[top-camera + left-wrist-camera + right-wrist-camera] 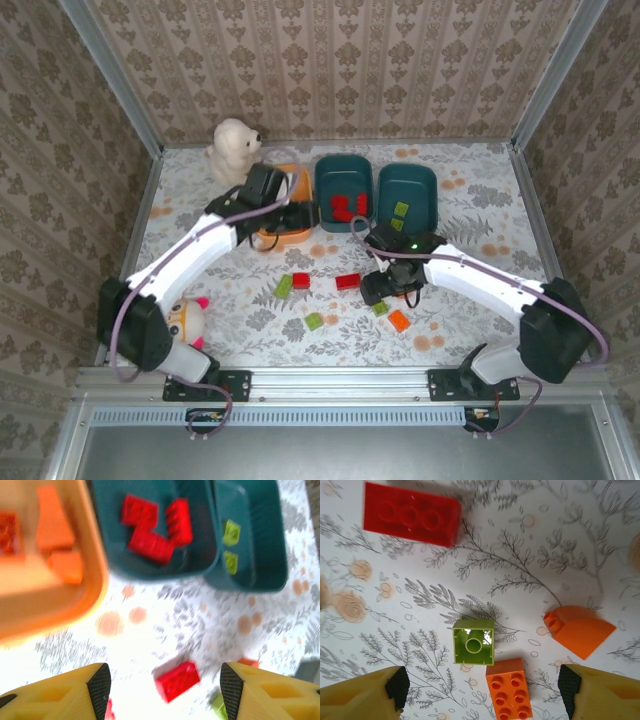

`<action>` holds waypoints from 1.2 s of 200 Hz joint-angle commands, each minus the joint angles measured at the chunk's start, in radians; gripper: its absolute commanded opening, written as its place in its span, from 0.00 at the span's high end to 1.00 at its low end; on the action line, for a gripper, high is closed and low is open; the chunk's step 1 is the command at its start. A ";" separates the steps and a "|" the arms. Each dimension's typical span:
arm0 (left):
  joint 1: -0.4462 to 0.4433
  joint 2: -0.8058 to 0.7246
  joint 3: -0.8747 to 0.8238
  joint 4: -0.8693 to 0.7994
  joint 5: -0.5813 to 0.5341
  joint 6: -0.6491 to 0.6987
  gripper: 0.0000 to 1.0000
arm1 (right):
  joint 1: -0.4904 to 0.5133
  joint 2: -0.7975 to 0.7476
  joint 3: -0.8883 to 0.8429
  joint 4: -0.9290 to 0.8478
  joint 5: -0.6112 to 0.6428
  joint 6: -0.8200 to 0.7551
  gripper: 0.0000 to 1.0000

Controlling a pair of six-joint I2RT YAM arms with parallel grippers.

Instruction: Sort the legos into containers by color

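Three tubs (344, 158) | three reds (150, 545), two greens (231, 532) binned | left claw (164, 680), right claw (484, 685) released

White left arm (195, 250) and right arm (485, 278), with bulky black joint housings (140, 335) at shoulders and wrists. Grey-purple cables (117, 305) loop along each arm. Jaws yellow plastic, black pads (99, 682).

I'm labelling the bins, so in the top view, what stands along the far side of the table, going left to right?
white plush toy → orange tub → first teal tub, with red bricks → second teal tub, with green bricks
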 commanded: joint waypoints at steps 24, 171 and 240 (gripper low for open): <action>-0.019 -0.244 -0.201 -0.064 -0.020 -0.045 0.37 | 0.007 0.142 0.039 -0.032 -0.076 0.030 0.21; -0.025 -0.361 -0.247 -0.084 -0.052 -0.073 0.36 | 0.006 0.243 0.077 0.012 -0.037 0.062 0.65; -0.103 -0.258 -0.195 -0.073 -0.090 -0.034 0.36 | -0.267 0.187 0.372 -0.058 0.097 -0.001 0.67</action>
